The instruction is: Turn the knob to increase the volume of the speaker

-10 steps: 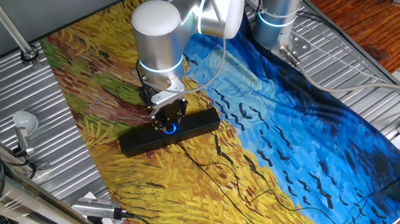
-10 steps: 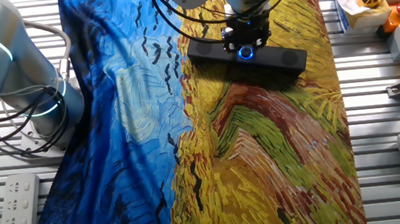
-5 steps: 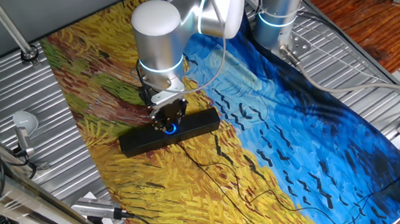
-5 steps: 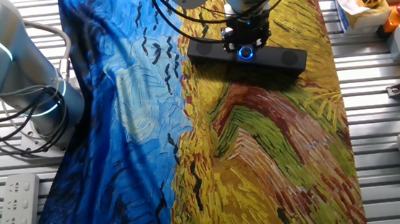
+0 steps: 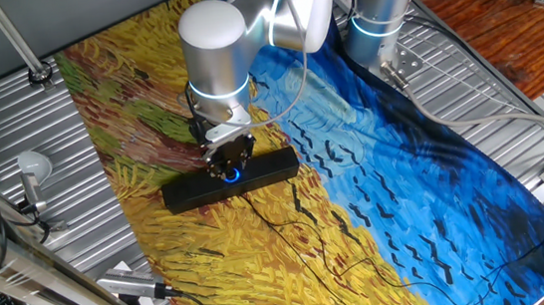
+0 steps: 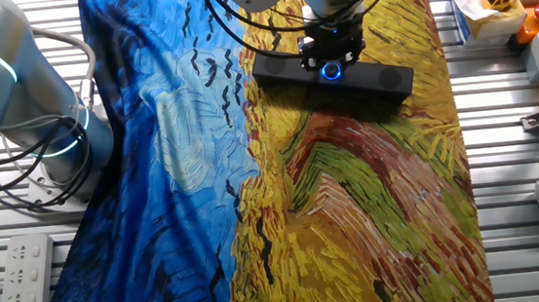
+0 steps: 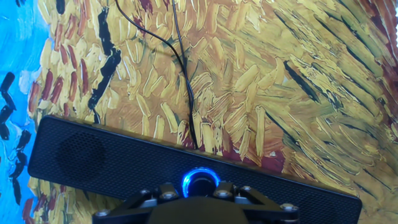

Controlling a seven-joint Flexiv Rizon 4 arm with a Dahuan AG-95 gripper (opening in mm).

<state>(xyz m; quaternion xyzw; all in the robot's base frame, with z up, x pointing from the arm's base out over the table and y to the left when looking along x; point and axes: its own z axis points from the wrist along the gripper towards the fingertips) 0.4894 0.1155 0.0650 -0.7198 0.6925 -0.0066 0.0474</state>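
Arm bends down from above, wrist vertical, with the gripper point(image 5: 230, 164) planted on the middle of the speaker point(image 5: 230, 180), which lies flat on the painted cloth point(image 5: 376, 193). Its fingers point(image 7: 163, 194) sit close around the knob point(image 7: 200, 182), apparently pinching it, with the blue ring glowing between them. A thin cable point(image 7: 184, 74) runs off the speaker across the cloth.

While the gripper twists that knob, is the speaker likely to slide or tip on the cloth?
The speaker is long, low and flat on the cloth, so tipping looks unlikely. It seems light and unclamped, so twisting might swivel it. The gripper sitting down over the knob probably helps pin it.
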